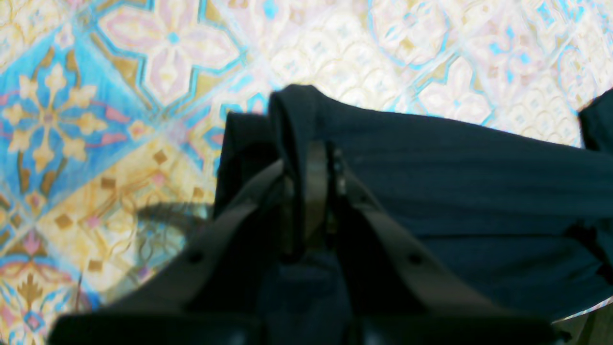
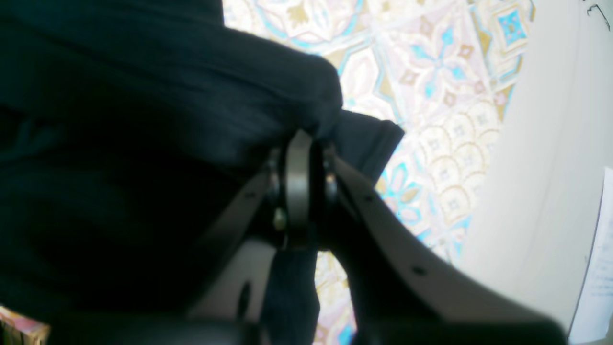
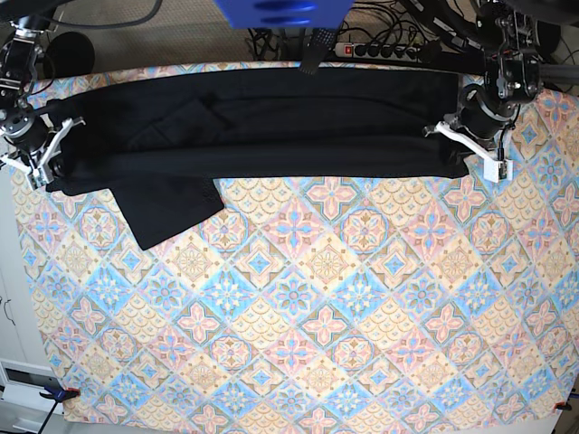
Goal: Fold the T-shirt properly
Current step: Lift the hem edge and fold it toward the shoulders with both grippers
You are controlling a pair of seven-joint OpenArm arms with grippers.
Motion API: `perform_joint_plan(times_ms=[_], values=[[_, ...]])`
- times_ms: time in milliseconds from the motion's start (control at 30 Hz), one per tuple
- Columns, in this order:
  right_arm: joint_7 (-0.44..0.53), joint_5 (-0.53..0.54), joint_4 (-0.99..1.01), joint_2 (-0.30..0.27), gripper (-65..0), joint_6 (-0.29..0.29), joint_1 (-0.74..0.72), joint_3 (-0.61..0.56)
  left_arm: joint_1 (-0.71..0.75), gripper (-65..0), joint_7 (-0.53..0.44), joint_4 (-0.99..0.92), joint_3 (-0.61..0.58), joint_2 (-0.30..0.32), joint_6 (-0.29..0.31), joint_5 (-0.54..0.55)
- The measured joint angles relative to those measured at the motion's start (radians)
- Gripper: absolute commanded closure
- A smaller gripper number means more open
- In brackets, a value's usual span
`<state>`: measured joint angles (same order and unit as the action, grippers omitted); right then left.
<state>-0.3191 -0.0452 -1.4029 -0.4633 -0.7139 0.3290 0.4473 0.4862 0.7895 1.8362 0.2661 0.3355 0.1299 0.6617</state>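
The black T-shirt point(image 3: 262, 127) lies stretched in a long band across the far part of the patterned table, with one sleeve point(image 3: 167, 210) hanging toward the front at the left. My left gripper point(image 3: 461, 149) is shut on the shirt's right end, and the left wrist view shows the cloth point(image 1: 455, 177) pinched between its fingers point(image 1: 316, 191). My right gripper point(image 3: 43, 167) is shut on the shirt's left end, and the right wrist view shows the cloth point(image 2: 143, 120) bunched over its fingers point(image 2: 299, 187).
The table carries a tiled cloth point(image 3: 308, 307) in blue, pink and yellow. Cables and a power strip point(image 3: 380, 50) lie behind the far edge. A white cabinet point(image 3: 9, 298) stands to the left of the table.
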Motion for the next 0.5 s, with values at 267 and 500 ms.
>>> perform_joint_plan(times_ms=[267,500], values=[[-0.006,-0.004,0.000,-0.002,-0.2,0.003,0.037,-0.042,-0.001,-3.5,0.001,-0.129,0.000,0.000,0.003,-0.002],[-0.014,-0.011,0.000,0.000,-5.1,0.008,0.036,-0.101,-0.043,-24.2,-0.006,-0.232,0.000,0.003,-0.006,-0.011]])
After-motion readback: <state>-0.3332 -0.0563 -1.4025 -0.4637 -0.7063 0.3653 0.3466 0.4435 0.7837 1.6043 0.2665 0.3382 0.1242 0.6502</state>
